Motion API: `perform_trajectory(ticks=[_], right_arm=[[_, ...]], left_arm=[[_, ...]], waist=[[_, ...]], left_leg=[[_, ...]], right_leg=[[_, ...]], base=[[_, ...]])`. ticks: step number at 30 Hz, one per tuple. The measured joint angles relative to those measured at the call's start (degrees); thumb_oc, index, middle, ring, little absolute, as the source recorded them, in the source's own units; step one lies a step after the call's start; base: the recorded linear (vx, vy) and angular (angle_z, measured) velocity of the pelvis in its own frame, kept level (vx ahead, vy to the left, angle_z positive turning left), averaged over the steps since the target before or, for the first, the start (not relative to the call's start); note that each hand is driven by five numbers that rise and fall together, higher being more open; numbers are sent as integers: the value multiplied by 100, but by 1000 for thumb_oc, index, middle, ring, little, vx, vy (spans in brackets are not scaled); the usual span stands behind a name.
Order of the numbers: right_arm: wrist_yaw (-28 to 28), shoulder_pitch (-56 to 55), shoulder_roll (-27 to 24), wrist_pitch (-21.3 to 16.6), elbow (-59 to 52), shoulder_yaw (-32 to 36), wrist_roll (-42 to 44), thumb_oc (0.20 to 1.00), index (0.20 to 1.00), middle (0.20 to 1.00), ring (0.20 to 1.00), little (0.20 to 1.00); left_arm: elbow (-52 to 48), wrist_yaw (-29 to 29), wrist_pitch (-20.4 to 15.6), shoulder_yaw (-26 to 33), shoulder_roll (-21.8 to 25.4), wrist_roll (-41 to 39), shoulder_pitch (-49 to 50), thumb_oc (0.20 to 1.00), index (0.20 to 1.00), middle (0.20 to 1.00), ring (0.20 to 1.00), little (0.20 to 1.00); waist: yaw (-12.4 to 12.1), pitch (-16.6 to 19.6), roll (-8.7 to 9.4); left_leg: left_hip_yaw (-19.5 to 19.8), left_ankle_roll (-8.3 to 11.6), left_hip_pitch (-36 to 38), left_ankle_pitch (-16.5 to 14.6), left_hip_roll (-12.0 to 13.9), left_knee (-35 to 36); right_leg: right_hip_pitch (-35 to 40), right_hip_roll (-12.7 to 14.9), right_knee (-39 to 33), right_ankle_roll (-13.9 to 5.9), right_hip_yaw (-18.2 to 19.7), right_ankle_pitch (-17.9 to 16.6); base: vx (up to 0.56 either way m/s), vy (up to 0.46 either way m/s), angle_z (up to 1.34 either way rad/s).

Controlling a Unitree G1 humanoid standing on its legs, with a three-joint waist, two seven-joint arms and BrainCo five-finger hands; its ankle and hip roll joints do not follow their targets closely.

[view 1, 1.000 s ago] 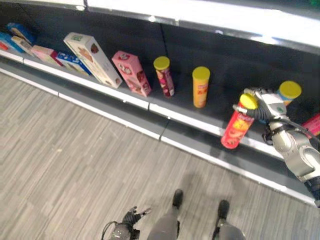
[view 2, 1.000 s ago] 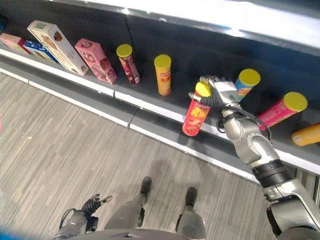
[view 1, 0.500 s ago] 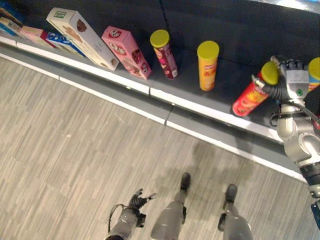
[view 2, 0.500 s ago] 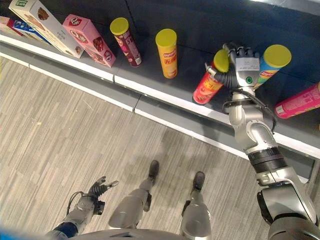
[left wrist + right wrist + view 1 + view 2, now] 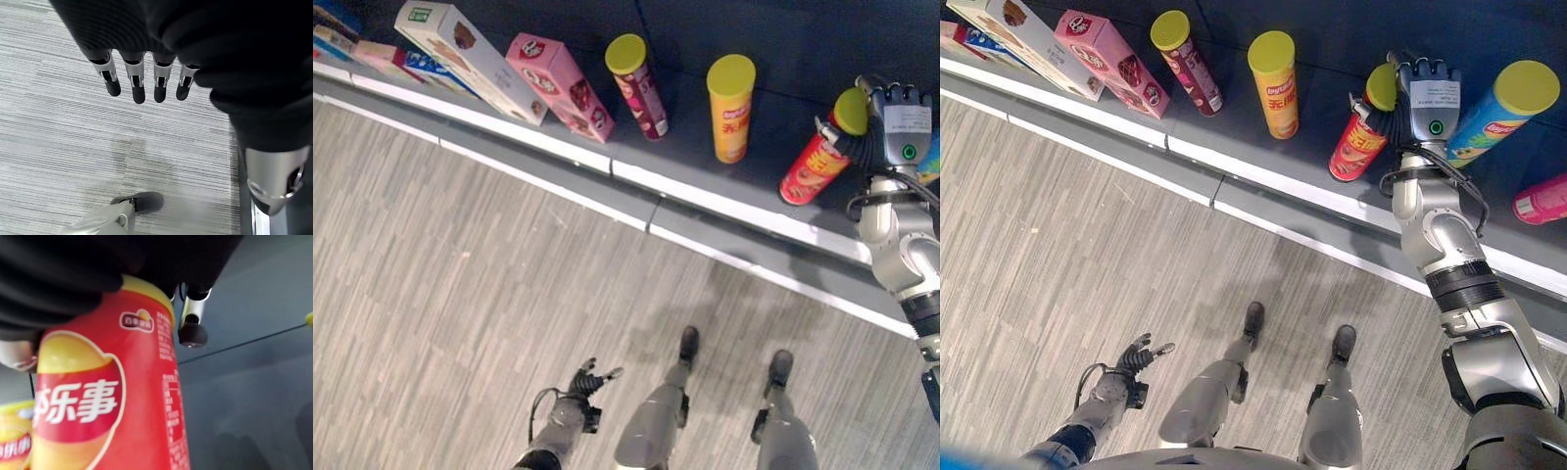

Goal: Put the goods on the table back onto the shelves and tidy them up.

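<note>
On the dark shelf (image 5: 705,186), the far left has a white box (image 5: 470,61) leaning over flatter boxes (image 5: 386,61), with a pink box (image 5: 558,86) tilted just beside it. Next stands a maroon can (image 5: 639,88) with a yellow lid, leaning a little, then an upright yellow can (image 5: 730,108) near it. Further right is the red can (image 5: 815,157), yellow-lidded, its base on the shelf close to the front edge and its top tipped toward the back. The right hand (image 5: 1428,98) is clamped round the upper part of this can, fingers (image 5: 192,328) curled past the lid; the right wrist view shows the red label close up under the dark cover, with a bit of the yellow can at its lower corner. Just right of the hand leans a blue can (image 5: 1498,113) with a yellow lid, and at the far right a pink can (image 5: 1542,199) stands upright on the shelf.

The left hand (image 5: 587,377) hangs low over the grey striped floor (image 5: 460,274), well apart from the shelf. In its wrist view the fingers (image 5: 138,90) are straight and slightly spread, holding nothing
</note>
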State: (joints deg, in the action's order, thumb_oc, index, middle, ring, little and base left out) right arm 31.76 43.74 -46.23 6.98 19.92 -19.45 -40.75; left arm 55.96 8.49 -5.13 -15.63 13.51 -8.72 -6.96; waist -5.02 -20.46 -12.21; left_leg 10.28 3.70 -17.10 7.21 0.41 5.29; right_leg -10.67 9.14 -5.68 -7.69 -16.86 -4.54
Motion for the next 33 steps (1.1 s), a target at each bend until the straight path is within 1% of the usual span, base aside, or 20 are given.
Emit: perform_trajectory(ticks=[4, 10, 17, 23, 31, 33], right_arm=[[-26, 3, 1, 1, 107, -83, -2, 200, 200, 200, 200, 200], [-30, 44, 0, 4, 128, -135, -184, 200, 200, 200, 200, 200], [-40, 301, -1, 62, 342, -147, -198, 200, 200, 200, 200, 200], [-38, 625, -11, 120, 512, -318, -202, 200, 200, 200, 200, 200], [-38, 652, -10, 176, 535, -362, -202, 200, 200, 200, 200, 200], [-38, 653, -10, 178, 535, -374, -203, 200, 200, 200, 200, 200]], left_arm=[[3, 0, 0, -9, 0, 0, -4, 1000, 1000, 1000, 1000, 1000], [2, 0, -5, -42, 0, -6, -13, 1000, 1000, 1000, 1000, 1000], [37, 7, -56, -43, 0, -3, -84, 1000, 1000, 1000, 1000, 1000], [57, 16, -62, -41, 4, -4, -187, 1000, 1000, 1000, 1000, 1000], [62, 21, -59, -44, 4, -5, -226, 1000, 1000, 1000, 1000, 1000], [63, 22, -61, -44, 5, -6, -290, 1000, 1000, 1000, 1000, 1000]], waist=[[-1, -39, 57], [9, -56, 82], [23, -89, 129], [14, -89, 129], [12, -89, 129], [12, -89, 129]], left_leg=[[1, 0, -3, 0, -4, 0], [1, 0, -10, 0, 5, 0], [4, 0, -30, 0, 3, 0], [3, -3, -76, 3, 2, 0], [-1, -5, -120, 8, -3, -1], [-1, 24, -133, 41, 1, 0]], right_leg=[[-2, 3, 0, -1, -2, 1], [-7, -8, 0, -1, -3, 1], [-26, -6, 0, -1, -9, 1], [-73, -5, 0, 1, -9, -1], [-109, 1, 1, 0, -8, -4], [-110, -5, 1, 1, -21, -4]], base=[[0, 0, 0], [0, 0, 0], [0, 0, 0], [0, 0, 0], [0, 0, 0], [-6, -1, 3]])
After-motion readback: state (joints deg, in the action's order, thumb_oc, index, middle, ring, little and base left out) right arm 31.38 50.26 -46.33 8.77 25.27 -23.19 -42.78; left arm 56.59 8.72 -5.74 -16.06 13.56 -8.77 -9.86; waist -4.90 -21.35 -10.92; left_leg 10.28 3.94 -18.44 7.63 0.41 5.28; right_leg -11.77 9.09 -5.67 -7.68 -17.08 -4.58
